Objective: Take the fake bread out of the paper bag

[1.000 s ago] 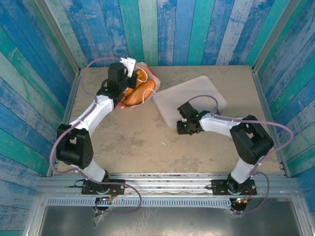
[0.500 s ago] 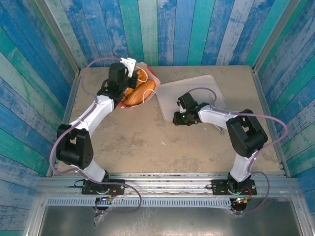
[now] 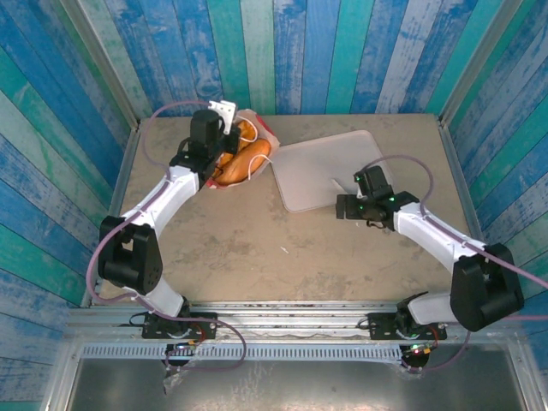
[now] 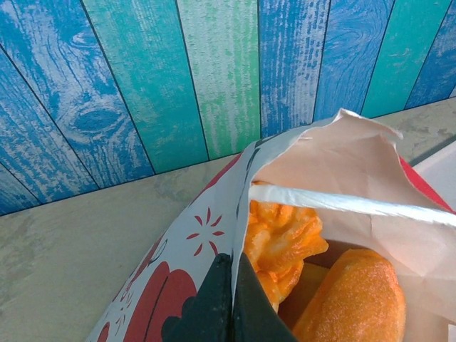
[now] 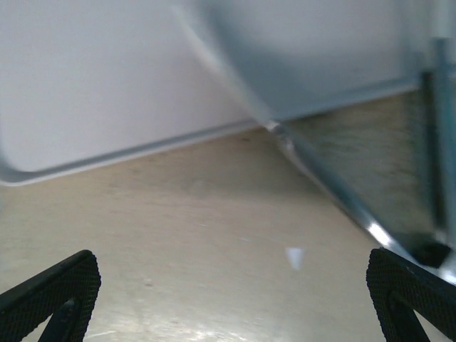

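Note:
The paper bag [image 3: 257, 137] lies tipped at the back left of the table, its mouth facing right. My left gripper [image 3: 224, 120] is shut on the bag's upper edge; in the left wrist view its fingertips [image 4: 234, 299] pinch the red and white paper [image 4: 178, 285]. Inside the bag lies the fake bread [image 3: 247, 159]: a braided orange piece [image 4: 281, 239] and an oblong tan bun [image 4: 356, 303]. My right gripper [image 3: 341, 205] hovers at the near edge of the white tray [image 3: 317, 167], open wide, with bare table between its fingers [image 5: 57, 292].
A blurred metal strip [image 5: 335, 189] runs diagonally across the tray's near edge in the right wrist view. A small white scrap [image 3: 284, 250] lies mid-table. Blue plank walls close the back and sides.
The tray turned a little. My right gripper then drew back to the right and opened wide. The left gripper kept its hold on the bag.

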Controlling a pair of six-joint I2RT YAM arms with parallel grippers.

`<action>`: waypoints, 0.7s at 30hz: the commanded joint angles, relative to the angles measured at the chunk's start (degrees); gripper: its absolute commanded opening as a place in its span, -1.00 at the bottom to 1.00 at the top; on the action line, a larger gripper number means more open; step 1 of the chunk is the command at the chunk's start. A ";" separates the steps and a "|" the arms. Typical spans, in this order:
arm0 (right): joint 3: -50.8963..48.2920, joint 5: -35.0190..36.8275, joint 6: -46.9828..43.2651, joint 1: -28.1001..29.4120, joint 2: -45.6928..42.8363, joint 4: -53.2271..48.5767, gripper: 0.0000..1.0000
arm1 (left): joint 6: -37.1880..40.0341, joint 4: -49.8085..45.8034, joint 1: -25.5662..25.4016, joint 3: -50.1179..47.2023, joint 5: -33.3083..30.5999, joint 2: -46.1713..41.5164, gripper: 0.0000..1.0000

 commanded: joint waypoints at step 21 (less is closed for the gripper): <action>9.32 3.96 -9.24 -9.34 21.35 -6.50 1.00 | -2.61 -1.32 -0.39 3.39 -0.62 -0.55 -1.00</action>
